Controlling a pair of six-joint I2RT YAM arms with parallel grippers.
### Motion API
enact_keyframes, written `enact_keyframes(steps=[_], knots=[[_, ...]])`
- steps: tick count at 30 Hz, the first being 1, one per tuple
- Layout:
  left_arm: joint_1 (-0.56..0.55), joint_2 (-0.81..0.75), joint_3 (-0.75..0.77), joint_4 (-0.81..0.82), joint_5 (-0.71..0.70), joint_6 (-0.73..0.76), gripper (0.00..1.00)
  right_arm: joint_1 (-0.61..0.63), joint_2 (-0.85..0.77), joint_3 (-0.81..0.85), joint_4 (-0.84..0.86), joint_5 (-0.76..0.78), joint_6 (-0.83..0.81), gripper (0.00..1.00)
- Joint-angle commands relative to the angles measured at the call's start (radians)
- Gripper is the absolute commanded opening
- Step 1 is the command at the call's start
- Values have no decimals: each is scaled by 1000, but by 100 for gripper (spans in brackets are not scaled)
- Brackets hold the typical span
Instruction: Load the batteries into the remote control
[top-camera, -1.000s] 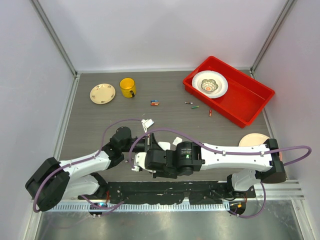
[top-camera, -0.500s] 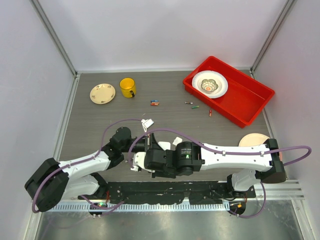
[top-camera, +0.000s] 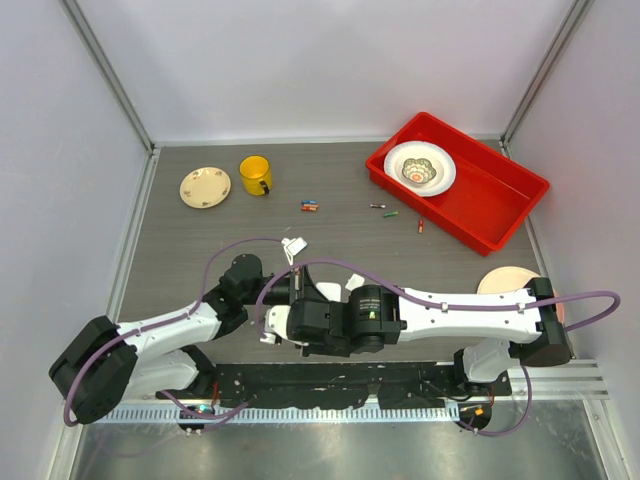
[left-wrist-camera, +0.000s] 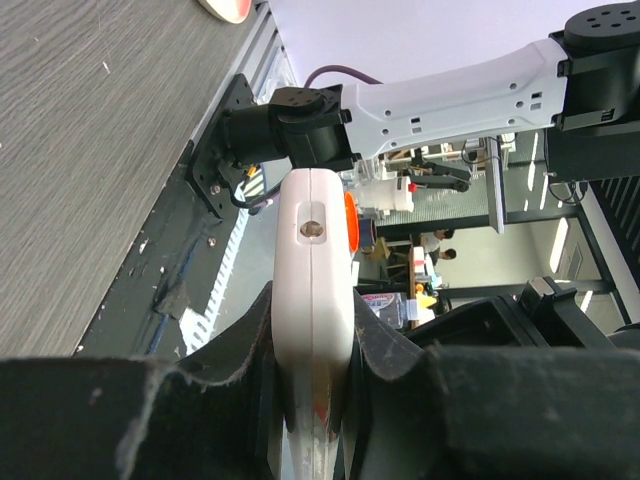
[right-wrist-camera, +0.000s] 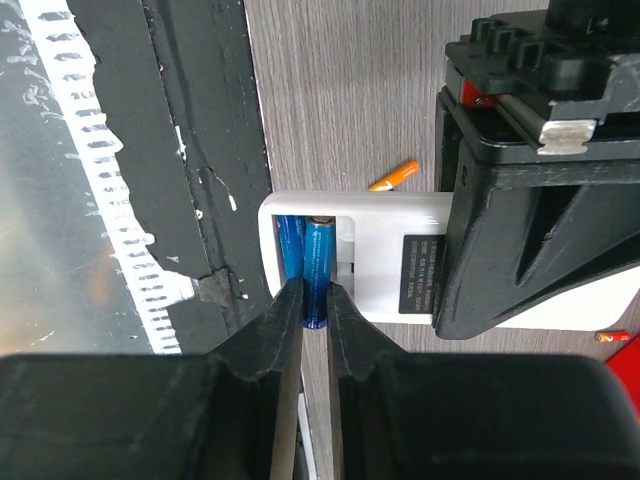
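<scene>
The remote control (right-wrist-camera: 390, 250) is white and flat, and its back is open. It is held over the table (right-wrist-camera: 350, 80), near the front edge and a bit left of the middle. A blue battery (right-wrist-camera: 318, 262) lies in the open slot, with a second blue battery (right-wrist-camera: 290, 240) right beside it.

The left gripper (left-wrist-camera: 315, 322) is closed tight on the remote's sides. The right gripper (right-wrist-camera: 312, 305) has a finger on each side of the blue battery. I cannot tell if it is squeezing or letting go.

The right arm has slid a little left since a moment ago, so I think this battery is going in. An orange battery (right-wrist-camera: 395, 176) lies on the table just past the remote.
</scene>
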Motion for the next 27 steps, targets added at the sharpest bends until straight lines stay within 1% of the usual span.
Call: enact_keyframes(steps=[1, 6, 15, 20, 24, 27], knots=[[-9, -20, 21, 62, 14, -8, 0, -4, 5, 6, 50, 50, -3, 20], [-9, -5, 27, 55, 10, -3, 0, -6, -6, -2, 52, 68, -3, 25], [-9, 4, 37, 50, 10, -2, 0, -6, -21, -11, 63, 77, 5, 39], [-9, 4, 34, 48, 7, -2, 0, -6, -32, -9, 81, 74, 12, 41], [-9, 7, 31, 48, 0, 3, 0, -7, -42, 15, 95, 79, 17, 46], [-9, 10, 28, 44, -12, 11, 0, -9, -50, 64, 101, 79, 25, 50]])
